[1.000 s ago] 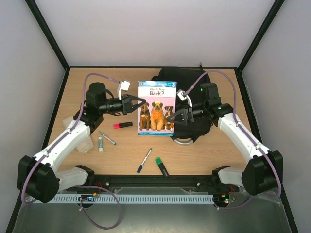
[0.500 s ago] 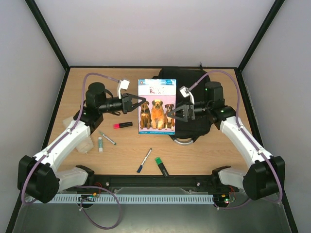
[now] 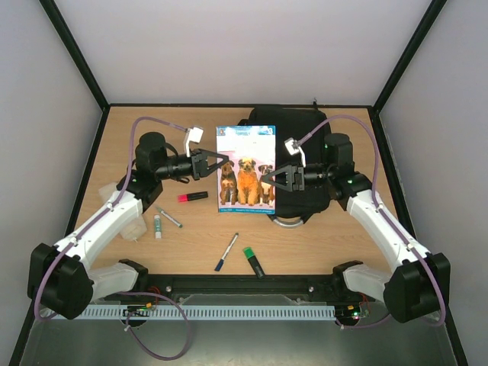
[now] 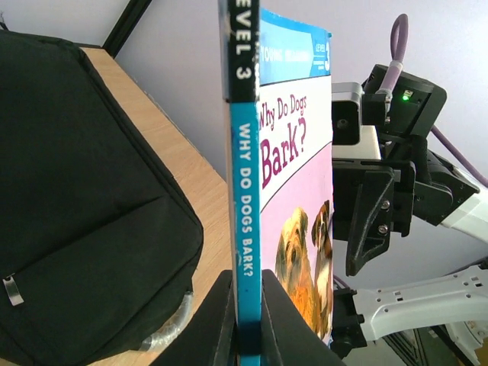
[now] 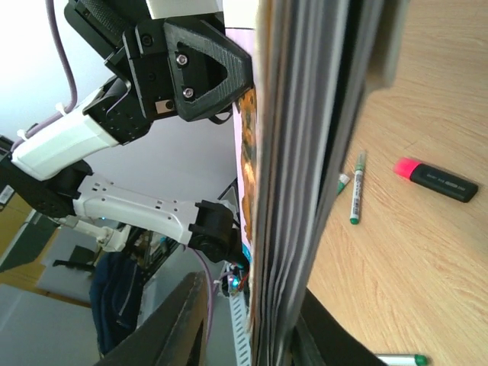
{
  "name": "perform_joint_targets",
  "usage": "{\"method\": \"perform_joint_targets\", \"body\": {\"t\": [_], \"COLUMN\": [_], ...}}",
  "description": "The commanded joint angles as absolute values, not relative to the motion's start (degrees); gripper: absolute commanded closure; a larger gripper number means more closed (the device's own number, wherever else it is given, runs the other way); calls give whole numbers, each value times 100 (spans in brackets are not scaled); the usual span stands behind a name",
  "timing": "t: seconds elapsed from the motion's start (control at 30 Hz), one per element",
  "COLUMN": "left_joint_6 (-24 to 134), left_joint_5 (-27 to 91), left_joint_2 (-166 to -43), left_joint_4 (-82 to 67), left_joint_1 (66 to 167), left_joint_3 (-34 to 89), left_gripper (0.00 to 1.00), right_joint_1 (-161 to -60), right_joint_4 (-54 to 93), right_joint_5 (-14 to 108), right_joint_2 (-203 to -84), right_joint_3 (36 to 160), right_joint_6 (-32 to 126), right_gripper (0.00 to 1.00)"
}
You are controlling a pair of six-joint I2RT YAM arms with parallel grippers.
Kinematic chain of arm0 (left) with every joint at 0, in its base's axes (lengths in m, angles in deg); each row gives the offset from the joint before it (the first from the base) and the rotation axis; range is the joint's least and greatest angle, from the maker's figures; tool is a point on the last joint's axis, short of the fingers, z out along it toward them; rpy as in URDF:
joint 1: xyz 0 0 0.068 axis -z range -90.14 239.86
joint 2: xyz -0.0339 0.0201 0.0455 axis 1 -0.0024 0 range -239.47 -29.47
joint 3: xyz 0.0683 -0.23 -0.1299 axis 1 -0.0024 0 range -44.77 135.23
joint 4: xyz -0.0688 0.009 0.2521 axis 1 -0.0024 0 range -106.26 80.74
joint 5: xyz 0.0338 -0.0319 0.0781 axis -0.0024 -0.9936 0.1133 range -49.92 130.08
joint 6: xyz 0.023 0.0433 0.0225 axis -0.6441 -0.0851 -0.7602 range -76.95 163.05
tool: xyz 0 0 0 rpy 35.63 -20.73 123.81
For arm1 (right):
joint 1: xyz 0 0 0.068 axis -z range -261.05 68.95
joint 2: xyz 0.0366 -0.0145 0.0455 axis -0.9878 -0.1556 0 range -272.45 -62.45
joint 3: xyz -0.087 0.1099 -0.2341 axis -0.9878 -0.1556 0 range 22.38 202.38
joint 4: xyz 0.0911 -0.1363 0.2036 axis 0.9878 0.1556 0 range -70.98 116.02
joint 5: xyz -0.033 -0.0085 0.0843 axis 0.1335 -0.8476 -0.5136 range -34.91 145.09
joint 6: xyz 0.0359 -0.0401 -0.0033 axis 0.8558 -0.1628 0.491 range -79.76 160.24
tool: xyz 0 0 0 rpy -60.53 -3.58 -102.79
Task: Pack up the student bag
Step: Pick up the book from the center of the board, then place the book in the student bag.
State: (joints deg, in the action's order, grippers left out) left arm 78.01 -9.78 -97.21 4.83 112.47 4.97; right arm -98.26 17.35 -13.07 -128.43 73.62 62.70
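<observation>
Right tool (image 3: 264,177) newly astride book (image 3: 242,164) edge

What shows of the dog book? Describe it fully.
The book is a thin paperback, Why Do Dogs Bark?: blue top band, pink cover with three dogs, teal-and-black spine marked Level 3. It hangs above the table by the student bag. The left gripper clamps its spine; the right gripper straddles the page edge, not fully shut.
</observation>
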Motion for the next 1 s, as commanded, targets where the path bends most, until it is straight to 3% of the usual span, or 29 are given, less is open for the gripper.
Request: {"method": "perform_joint_targets", "body": {"t": [0.0,0.13,0.3,0.33,0.47,0.57,0.87,0.97], "left_joint_6": [7847,7840,7806,7777,7546,7312,6154,5580], "left_joint_5": [-947,-973,-982,-961,-645,-95,1033,2230], "left_joint_2": [-9716,-9716,-9723,-9724,-9715,-9768,-10204,-10265], "left_joint_4": [808,819,774,729,293,-326,-1708,-1896], "left_joint_1": [11255,11254,11254,11254,11254,11254,11763,12486], "left_joint_3": [445,445,419,427,511,694,1111,1186], "left_gripper": [96,93,88,83,47,33,33,35], "right_joint_1": [-9780,-9761,-9720,-9696,-9380,-8979,-7177,-6554], "right_joint_4": [1472,1443,1375,1387,2027,2670,3040,3061], "right_joint_5": [-1298,-1259,-1203,-1154,-636,-170,501,1158], "right_joint_2": [-12793,-12908,-12993,-13002,-13064,-13116,-12344,-12047], "right_joint_3": [7333,7344,7387,7396,7694,7978,7422,7198], "right_joint_6": [6445,6502,6521,6516,5994,5291,4709,4828], "right_gripper": [78,84,99,99,99,99,99,99]}}
